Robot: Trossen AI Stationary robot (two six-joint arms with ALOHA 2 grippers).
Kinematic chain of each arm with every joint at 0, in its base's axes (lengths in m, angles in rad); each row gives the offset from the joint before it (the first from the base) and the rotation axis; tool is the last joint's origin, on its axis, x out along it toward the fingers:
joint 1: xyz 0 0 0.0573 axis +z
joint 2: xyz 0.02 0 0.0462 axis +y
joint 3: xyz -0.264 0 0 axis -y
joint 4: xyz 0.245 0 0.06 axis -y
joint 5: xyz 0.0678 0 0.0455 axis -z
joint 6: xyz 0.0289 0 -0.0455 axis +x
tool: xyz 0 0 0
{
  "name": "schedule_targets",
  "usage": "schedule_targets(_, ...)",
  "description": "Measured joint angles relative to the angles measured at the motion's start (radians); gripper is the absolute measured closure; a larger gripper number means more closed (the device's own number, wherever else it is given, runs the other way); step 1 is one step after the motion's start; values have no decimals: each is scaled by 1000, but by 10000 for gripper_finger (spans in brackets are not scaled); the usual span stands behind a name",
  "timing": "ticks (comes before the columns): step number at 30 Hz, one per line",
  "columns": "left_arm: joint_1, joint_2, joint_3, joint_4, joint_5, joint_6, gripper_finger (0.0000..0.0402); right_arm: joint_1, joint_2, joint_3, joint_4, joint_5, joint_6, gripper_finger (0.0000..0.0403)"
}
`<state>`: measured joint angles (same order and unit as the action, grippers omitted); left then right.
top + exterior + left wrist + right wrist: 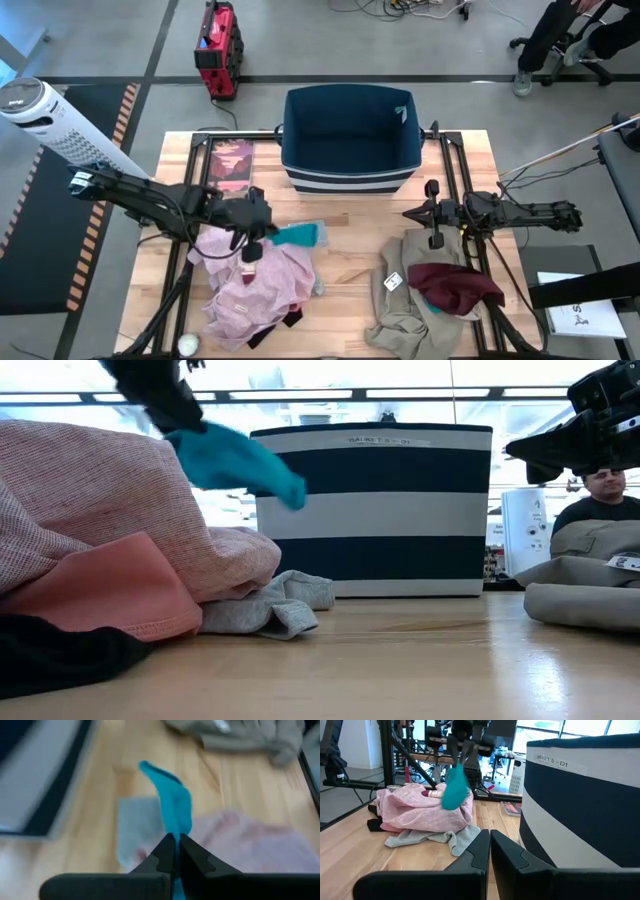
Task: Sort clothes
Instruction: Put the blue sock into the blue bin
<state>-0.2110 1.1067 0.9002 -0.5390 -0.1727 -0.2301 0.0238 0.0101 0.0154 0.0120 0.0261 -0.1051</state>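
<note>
My left gripper is shut on a teal piece, held above the pile at the table's near left. The pile has a pale pink shirt on top, with a pink piece, a black piece and a light blue-grey piece at its edges. The teal piece also shows in the right wrist view. My right gripper is shut and empty, above the table right of centre. A maroon piece lies on a khaki-beige piece at the near right. My left gripper pinches the teal piece by one end between its two fingers. The fingers slant down from the table's left. The cloth hangs slack below and beyond the fingertips, clear of the pink shirt and the table; one layer or several, I cannot tell.
The navy bin with white stripes stands at the far middle of the table. A flat dark pink-printed book lies left of it. Bare wood lies between the two piles. A person shows beyond the table's right side.
</note>
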Motion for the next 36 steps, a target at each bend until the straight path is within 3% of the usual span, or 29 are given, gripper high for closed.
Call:
schedule_targets(10, 27, -10, 5, 264, -54, 152, 401, 0, 0, 0, 5, 0, 0, 403)
schedule_targets(16, 72, -16, 102, 273, -45, 259, 401, 0, 0, 0, 8, 1, 0, 403)
schedule_targets(27, 246, -14, 311, 240, 125, 470, 402, 0, 0, 0, 22, 2, 0, 403)
schedule_targets(36, 462, 106, 488, 173, 332, 541, 402, 0, 0, 0, 22, 2, 0, 403)
